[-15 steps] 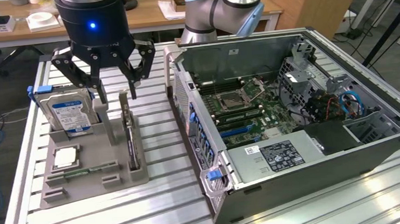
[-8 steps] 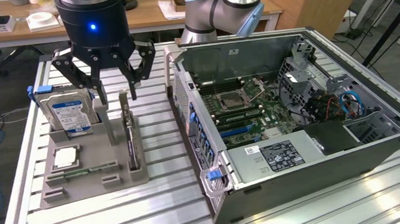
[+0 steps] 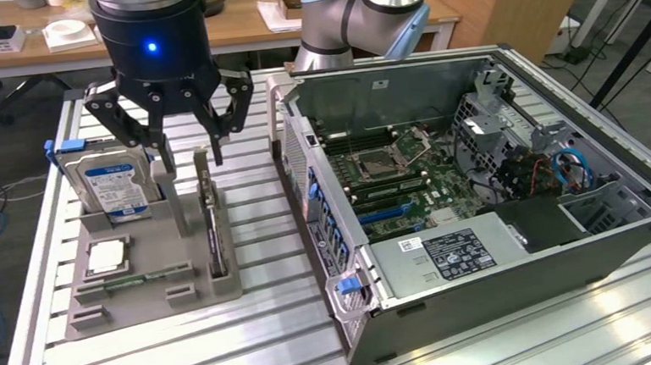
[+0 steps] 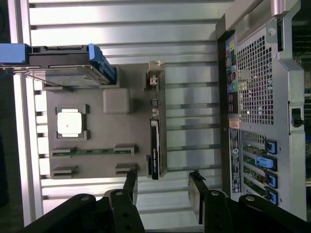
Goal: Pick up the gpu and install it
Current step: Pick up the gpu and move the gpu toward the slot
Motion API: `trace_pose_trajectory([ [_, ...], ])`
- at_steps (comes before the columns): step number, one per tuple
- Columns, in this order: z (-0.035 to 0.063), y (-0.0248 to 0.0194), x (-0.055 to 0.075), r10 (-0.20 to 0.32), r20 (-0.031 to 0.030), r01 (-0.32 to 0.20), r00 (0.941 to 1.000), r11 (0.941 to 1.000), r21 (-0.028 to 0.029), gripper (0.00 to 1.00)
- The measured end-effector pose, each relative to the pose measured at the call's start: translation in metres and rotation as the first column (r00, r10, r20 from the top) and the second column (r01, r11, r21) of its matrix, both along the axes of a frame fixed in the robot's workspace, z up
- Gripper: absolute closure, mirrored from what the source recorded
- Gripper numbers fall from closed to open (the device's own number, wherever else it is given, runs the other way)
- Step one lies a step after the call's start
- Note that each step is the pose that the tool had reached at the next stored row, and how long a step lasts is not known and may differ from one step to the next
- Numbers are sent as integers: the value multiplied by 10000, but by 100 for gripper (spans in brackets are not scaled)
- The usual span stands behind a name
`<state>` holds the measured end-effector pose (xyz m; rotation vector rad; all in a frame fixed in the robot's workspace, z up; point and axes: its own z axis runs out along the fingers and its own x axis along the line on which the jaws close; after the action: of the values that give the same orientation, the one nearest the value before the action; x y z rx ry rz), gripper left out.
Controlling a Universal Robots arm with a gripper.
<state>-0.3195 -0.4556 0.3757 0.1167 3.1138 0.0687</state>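
I have the gripper (image 3: 192,159) hanging over the far end of the holder (image 3: 140,306), jaws spread wide with nothing gripped between them. The gpu (image 3: 209,215) stands on edge in a slot along the holder's side nearest the case (image 3: 477,249). The fingers straddle its upper edge, apparently without touching.

I'd expect the card to be light and stiff but fragile: a thin board with bare components. I would pinch it across its thickness on the upper edge, close to the black block (image 4: 154,145), so it lifts straight and doesn't swing. Its smooth faces could slip under a weak squeeze.

Starting from the exterior view's left, the blue-labelled drive (image 3: 111,183) stands upright at the holder's far corner. Nearer the camera, a chip (image 3: 106,257) lies flat on the holder and a memory stick (image 3: 128,282) stands on edge in its slots. A raised grey post (image 3: 174,204) of the holder sits between the drive and the gpu, near one finger. Beyond the gpu, the open case lies just beside the holder, and its perforated wall (image 3: 296,163) leaves the other finger little room.
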Motion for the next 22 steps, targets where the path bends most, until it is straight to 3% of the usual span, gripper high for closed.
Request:
trace_pose_trajectory([
  [22, -81, 0, 0, 1, 2, -1, 10000, 10000, 1, 45],
])
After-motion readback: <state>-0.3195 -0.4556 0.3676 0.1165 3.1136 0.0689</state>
